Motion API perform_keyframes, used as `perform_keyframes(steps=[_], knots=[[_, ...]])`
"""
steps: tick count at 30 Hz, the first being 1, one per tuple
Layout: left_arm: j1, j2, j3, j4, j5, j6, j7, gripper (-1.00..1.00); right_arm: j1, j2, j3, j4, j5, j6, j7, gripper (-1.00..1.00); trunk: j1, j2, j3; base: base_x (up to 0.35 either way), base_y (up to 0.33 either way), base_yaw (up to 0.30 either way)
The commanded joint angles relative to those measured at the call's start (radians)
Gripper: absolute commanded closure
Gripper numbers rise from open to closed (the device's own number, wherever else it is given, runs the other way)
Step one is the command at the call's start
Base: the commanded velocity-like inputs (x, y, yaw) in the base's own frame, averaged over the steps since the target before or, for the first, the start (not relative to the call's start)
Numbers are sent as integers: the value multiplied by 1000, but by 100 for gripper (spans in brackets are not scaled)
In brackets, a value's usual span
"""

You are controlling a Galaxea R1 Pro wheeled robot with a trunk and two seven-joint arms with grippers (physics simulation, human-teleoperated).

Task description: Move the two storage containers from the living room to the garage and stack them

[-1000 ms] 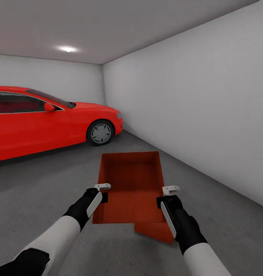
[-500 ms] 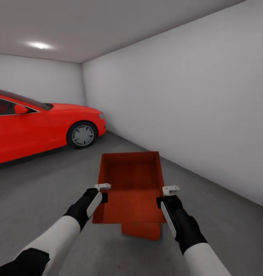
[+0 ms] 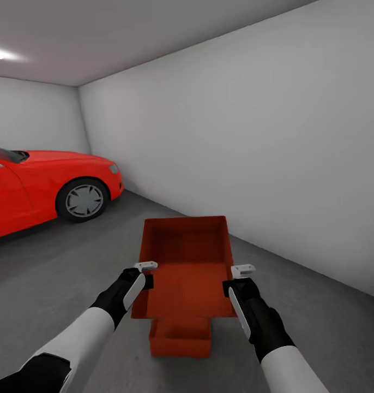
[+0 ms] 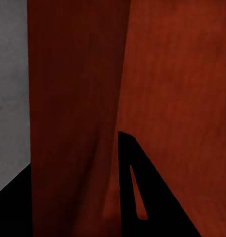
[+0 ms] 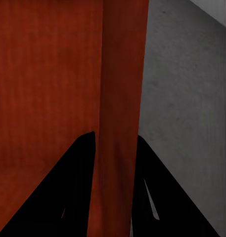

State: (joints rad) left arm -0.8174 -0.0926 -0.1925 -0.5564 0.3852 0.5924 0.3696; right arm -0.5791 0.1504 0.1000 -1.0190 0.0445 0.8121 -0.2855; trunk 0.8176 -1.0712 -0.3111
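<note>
Gripping ribbed orange-red container [image 3: 187, 262] walls.

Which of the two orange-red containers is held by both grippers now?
The upper container, which the left gripper and right gripper clamp by its side walls. The lower container sits on the grey floor.

- Held container [image 3: 187, 262]: orange-red, faintly ribbed bottom
- Second container [image 3: 180, 337] on the floor [image 3: 56, 273]: same orange-red
- Floor: dark grey, mottled
- Walls [image 3: 252, 153]: plain white
- Car [image 3: 40, 185]: bright red, silver wheel [image 3: 83, 200]
- Grippers: black fingers [image 3: 146, 266], black wrists
</note>
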Motion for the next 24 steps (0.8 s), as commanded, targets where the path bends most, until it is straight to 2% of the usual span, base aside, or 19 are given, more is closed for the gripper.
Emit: perform_keyframes(steps=[1,7,17,24], knots=[[0,-26,2,-2,-31,-11,-1,100,1,24,38,2,-32,-4,4,100,0,0,0,337,0,-296],[0,-26,2,-3,-31,-11,-1,100,1,24,38,3,-35,-4,6,100,0,0,0,337,0,-261],[0,-25,2,-4,-31,-11,-1,100,1,24,38,3,-35,-4,6,100,0,0,0,329,21,-24],[0,-23,2,-5,-31,-11,0,100,1,24,38,5,-35,-4,6,100,0,0,0,38,12,0]])
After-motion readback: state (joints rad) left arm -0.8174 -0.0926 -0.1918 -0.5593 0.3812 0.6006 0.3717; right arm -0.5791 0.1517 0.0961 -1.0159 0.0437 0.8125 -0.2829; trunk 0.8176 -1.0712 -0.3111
